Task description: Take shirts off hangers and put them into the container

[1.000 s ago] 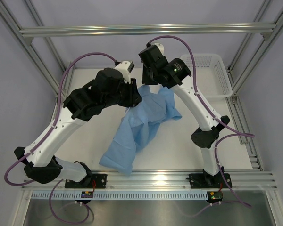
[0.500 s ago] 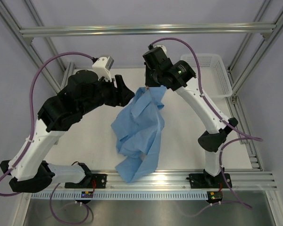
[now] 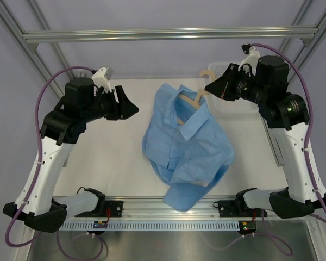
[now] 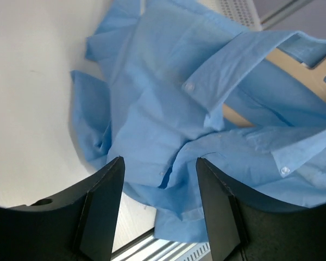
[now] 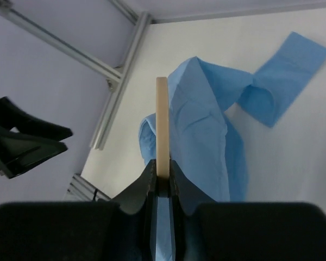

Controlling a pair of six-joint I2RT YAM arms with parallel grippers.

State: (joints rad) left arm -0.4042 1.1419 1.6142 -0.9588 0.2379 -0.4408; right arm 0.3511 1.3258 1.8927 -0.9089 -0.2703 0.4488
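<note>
White surface (image 3: 108, 152) lies beneath the blue shirt (image 3: 187, 141), which hangs on the wooden hanger (image 3: 191, 99), raised just beside the basket (image 3: 223, 69) at far right. The right end effector (image 3: 211, 88) is clamped narrow on the hanger near its hook; the left end effector (image 3: 131, 109) stands wide and empty, apart from the shirt. For a clean strip, pinch cloth only at the near shoulder with the left and draw it off the hanger arm, holding the hanger level.
</note>
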